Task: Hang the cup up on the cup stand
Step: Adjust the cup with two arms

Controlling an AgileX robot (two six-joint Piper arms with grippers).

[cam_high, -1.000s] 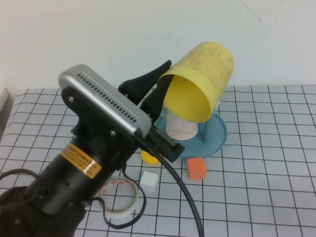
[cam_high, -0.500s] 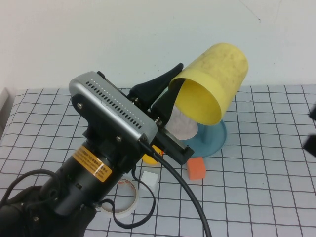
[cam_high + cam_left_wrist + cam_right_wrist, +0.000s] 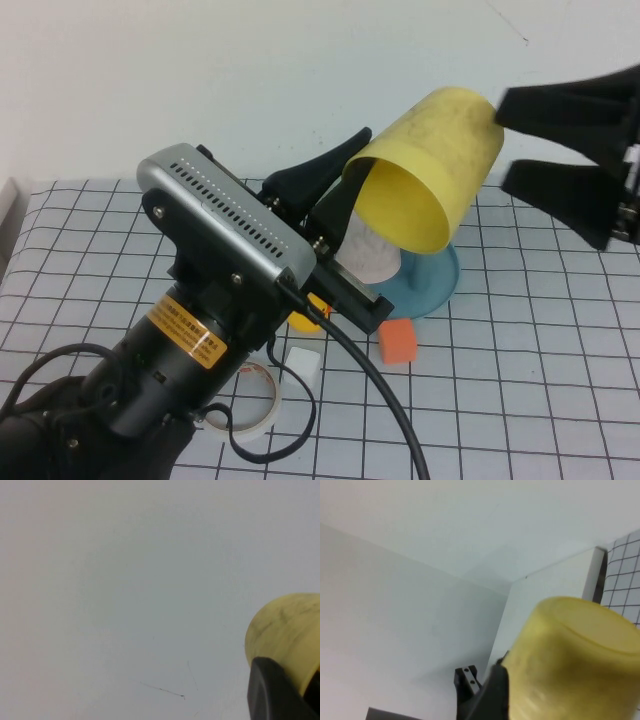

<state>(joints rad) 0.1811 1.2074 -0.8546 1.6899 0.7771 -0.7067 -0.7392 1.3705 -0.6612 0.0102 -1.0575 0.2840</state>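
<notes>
The plain yellow cup is held up in the air on its side, mouth toward the camera, above the blue cup stand. My left gripper is shut on the cup's rim, one finger outside and one inside. My right gripper is open, reaching in from the right, with its fingertips at the cup's closed end, one above and one below. The cup also fills the corner of the left wrist view and of the right wrist view. The stand's pegs are hidden.
A speckled pinkish-white cup stands upside down on the cup stand. An orange cube, a white cube, a tape roll and a partly hidden small yellow piece lie on the checked cloth in front.
My right gripper has come into view from the right, open, up to the cup's closed end. My left arm first shifted the cup a little right, then held still.
</notes>
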